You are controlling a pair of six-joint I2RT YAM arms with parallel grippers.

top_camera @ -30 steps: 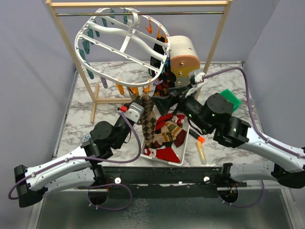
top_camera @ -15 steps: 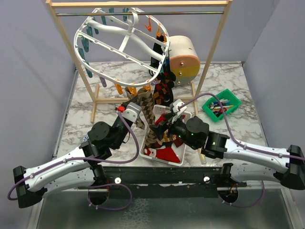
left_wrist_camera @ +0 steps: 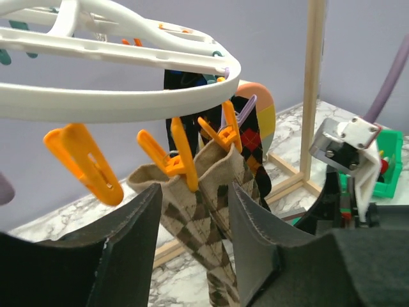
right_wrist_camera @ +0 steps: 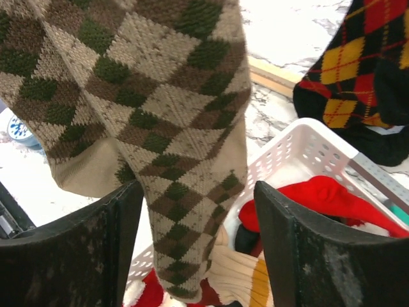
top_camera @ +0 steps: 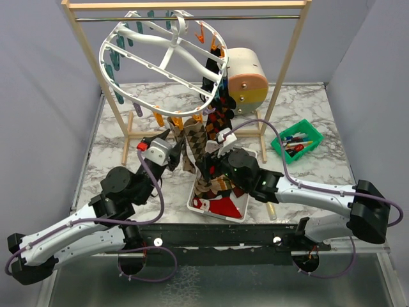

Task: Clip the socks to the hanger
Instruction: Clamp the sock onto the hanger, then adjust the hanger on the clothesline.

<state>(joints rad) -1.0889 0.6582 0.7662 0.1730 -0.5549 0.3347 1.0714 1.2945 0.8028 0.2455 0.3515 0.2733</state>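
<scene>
The white oval hanger (top_camera: 185, 54) hangs from a rod, with its rim (left_wrist_camera: 128, 102) just above my left gripper. A tan argyle sock (top_camera: 195, 137) hangs from two orange clips (left_wrist_camera: 182, 160). My left gripper (top_camera: 176, 152) is open, its fingers standing either side of the sock's (left_wrist_camera: 204, 204) cuff without touching it. My right gripper (top_camera: 208, 167) is open too, with the sock's lower end (right_wrist_camera: 185, 160) hanging loose between its fingers. More socks, red (right_wrist_camera: 319, 198) and cream, lie in a white basket (top_camera: 214, 215). A black, red and yellow argyle sock (right_wrist_camera: 358, 96) hangs beside the tan one.
The hanger's rod sits in a wooden frame rack (top_camera: 287, 70). A beige cylinder (top_camera: 246, 77) stands at the back. A green bin (top_camera: 297, 142) of pens sits to the right. A marker (top_camera: 270, 208) lies by the basket, whose rim (right_wrist_camera: 300, 147) is below the right fingers.
My left gripper has opened and let go of the tan sock, which now hangs from the orange clips. The right arm came down to the sock's lower end.
</scene>
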